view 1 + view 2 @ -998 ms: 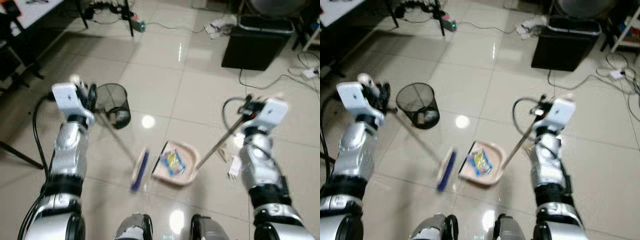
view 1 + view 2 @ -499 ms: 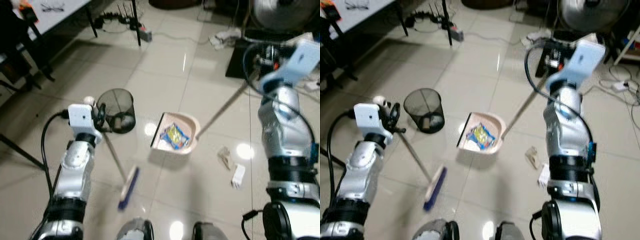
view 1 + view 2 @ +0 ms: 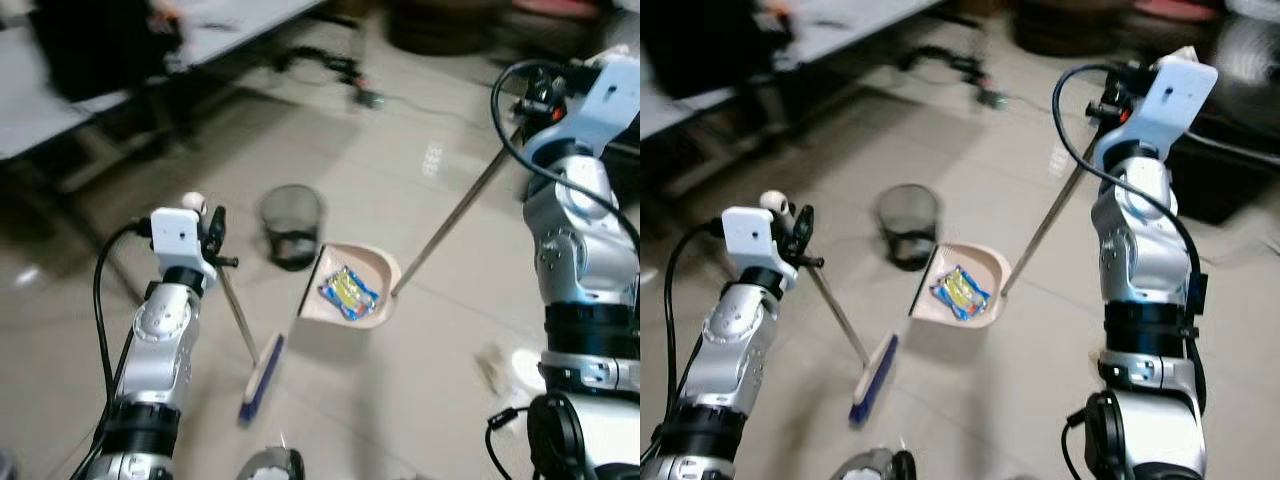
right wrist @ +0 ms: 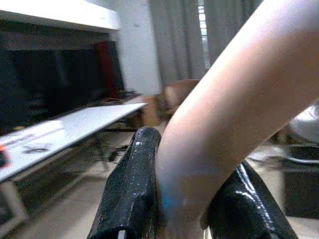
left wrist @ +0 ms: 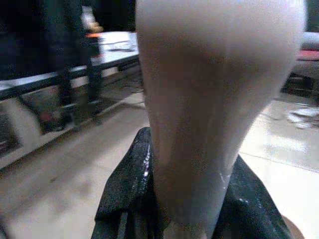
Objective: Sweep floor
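Down by my feet: the broom head [image 3: 260, 378], blue bristles on the tile floor [image 3: 420, 390], trailing low so it stays out of the way while I carry.
Broom stick: it slants up from the head to my left gripper [image 3: 213, 232]; in the left wrist view the pale handle top [image 5: 209, 99] sits between my black fingers [image 5: 124, 204], so I judge them clamped on it.
Left arm: bent at the elbow, forearm reaching forward, wrist level, holding the broom off to my left side.
Just beyond the broom: the dustpan [image 3: 378, 298], lifted clear of the floor and roughly level, I judge so that the blue-and-yellow wrapper [image 3: 347, 291] lying in it does not slide out.
Dustpan pole: a long thin rod [image 3: 455, 222] running from the pan's rim up to my right gripper [image 3: 1110, 100], whose fingers [image 4: 132, 194] close round the pale grip in the right wrist view.
Right arm: raised high, elbow up, hand near shoulder height, which gives the pan its lift.
Farther on: the black mesh bin [image 3: 291, 225], just past the pan's far edge; tipping the load in looks to be next.
Farthest: a long white table [image 3: 120, 80], blurred.
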`<state>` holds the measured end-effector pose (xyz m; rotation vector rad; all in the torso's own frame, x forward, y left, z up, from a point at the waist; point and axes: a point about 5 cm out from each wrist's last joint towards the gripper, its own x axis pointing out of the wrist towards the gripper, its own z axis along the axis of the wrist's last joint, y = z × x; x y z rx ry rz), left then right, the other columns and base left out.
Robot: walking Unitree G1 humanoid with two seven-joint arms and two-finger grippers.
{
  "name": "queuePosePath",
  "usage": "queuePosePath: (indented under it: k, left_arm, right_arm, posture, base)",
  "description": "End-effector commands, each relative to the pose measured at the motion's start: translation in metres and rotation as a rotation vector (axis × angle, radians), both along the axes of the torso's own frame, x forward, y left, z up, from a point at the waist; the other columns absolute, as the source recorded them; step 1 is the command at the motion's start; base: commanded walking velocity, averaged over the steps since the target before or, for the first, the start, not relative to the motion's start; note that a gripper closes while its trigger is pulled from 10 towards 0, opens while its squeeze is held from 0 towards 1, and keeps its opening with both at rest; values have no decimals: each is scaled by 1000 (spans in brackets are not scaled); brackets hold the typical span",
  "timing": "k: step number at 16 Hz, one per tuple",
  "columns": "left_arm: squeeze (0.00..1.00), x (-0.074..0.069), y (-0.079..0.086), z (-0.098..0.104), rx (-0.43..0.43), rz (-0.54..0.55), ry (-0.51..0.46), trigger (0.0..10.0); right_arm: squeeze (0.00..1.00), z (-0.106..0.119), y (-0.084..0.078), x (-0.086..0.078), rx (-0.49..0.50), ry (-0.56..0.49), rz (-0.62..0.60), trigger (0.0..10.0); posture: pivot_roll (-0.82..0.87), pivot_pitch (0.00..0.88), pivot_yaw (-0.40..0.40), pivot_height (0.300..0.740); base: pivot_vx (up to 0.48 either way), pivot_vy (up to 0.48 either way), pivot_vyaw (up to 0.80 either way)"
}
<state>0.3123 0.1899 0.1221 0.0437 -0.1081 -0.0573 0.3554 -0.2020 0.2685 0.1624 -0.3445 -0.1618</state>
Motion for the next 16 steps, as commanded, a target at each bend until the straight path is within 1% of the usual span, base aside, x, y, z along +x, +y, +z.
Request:
queuePosePath:
  k: [1, 2, 5, 11, 16]
  left_arm:
    - [0, 0, -2, 9, 6, -7, -39, 10000]
    - [0, 0, -3, 10, 6, -10, -38, 10000]
    - [0, -2, -11, 7, 18, -44, -26, 10000]
    - [0, -2, -13, 7, 13, -56, -17, 10000]
    - [0, -1, -14, 7, 7, -64, -11, 10000]
  right_arm:
    - [0, 20, 1, -4, 36, -83, -1, 10000]
    - [0, 20, 1, -4, 39, -83, -4, 10000]
    - [0, 20, -5, -7, 57, -89, -33, 10000]
    - [0, 22, -12, -10, 70, -103, -61, 10000]
    - [0, 23, -18, -12, 126, -123, -78, 10000]
  posture:
    - [-16, 0, 67, 740]
    - [-16, 0, 67, 740]
    - [-21, 0, 74, 740]
    - [-23, 0, 82, 740]
    - [-23, 0, 84, 740]
  base:
    - [311, 0, 644]
    - [311, 0, 644]
    - [311, 0, 0]
    - [313, 0, 0]
    - [313, 0, 0]
